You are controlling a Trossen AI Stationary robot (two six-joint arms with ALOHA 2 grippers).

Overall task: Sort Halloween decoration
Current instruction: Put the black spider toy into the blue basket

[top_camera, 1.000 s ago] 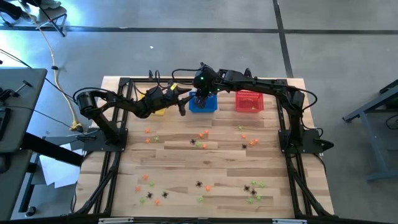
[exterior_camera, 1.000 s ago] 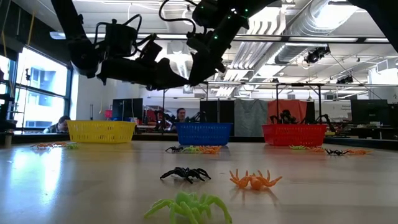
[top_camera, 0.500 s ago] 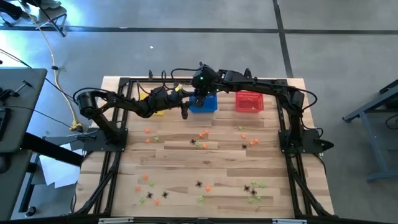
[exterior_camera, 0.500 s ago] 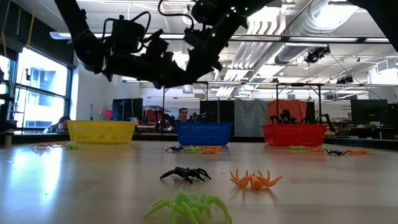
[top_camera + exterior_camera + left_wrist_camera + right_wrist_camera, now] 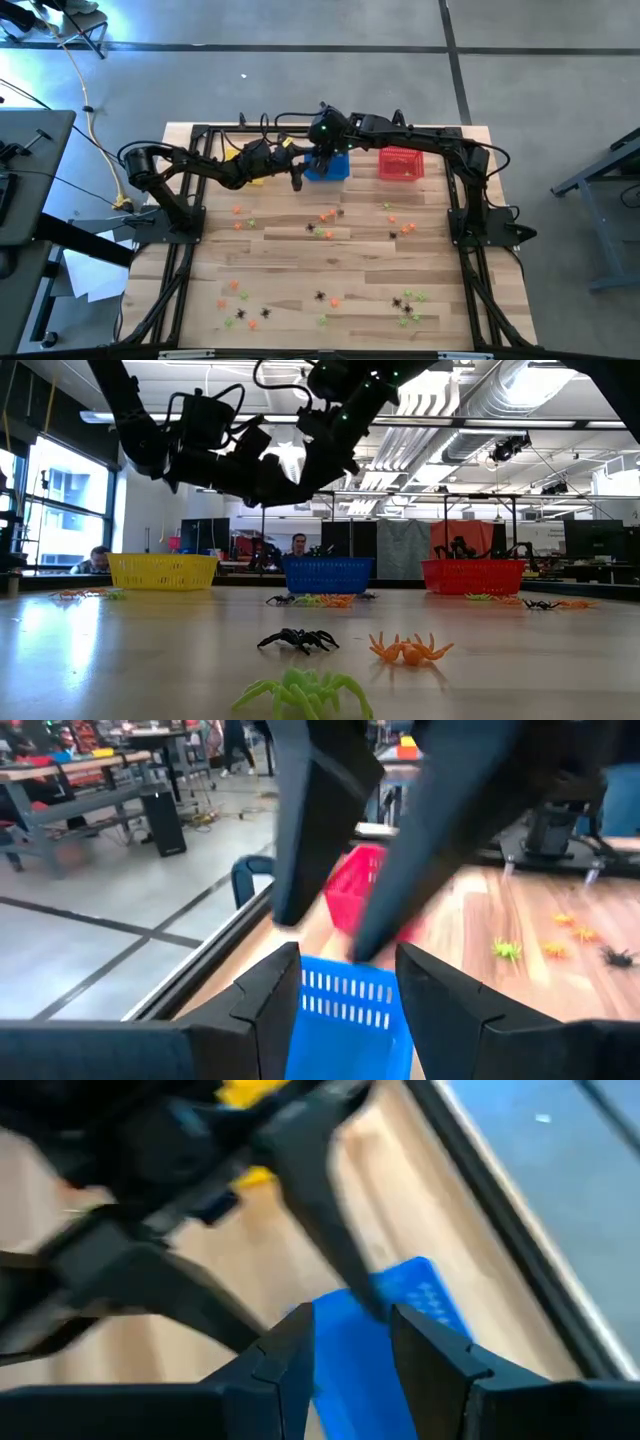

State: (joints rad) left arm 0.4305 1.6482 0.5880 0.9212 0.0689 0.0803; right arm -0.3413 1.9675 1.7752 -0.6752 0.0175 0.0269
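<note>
Tiny plastic trinkets lie scattered on the wooden table: orange ones (image 5: 327, 215), light green ones (image 5: 415, 297) and black spider-like ones (image 5: 320, 296). In the low view a black one (image 5: 298, 640), an orange one (image 5: 410, 650) and a green one (image 5: 305, 693) lie close by. My left gripper (image 5: 297, 178) hangs open and empty in the air just left of the blue basket (image 5: 335, 167), which shows between its fingers in the left wrist view (image 5: 348, 960). My right gripper (image 5: 322, 155) is open and empty above the blue basket's left part (image 5: 350, 1320). The two grippers are close together.
Three mesh baskets stand in a row along the far edge: yellow (image 5: 162, 571), blue (image 5: 327, 574), red (image 5: 401, 163). The yellow one is partly hidden under my left arm in the high view. Black frame rails run along the table's left and right sides. People show in the room behind.
My left gripper has moved only a little nearer, staying close to the blue basket and to my right gripper. My right gripper has stayed above the blue basket.
</note>
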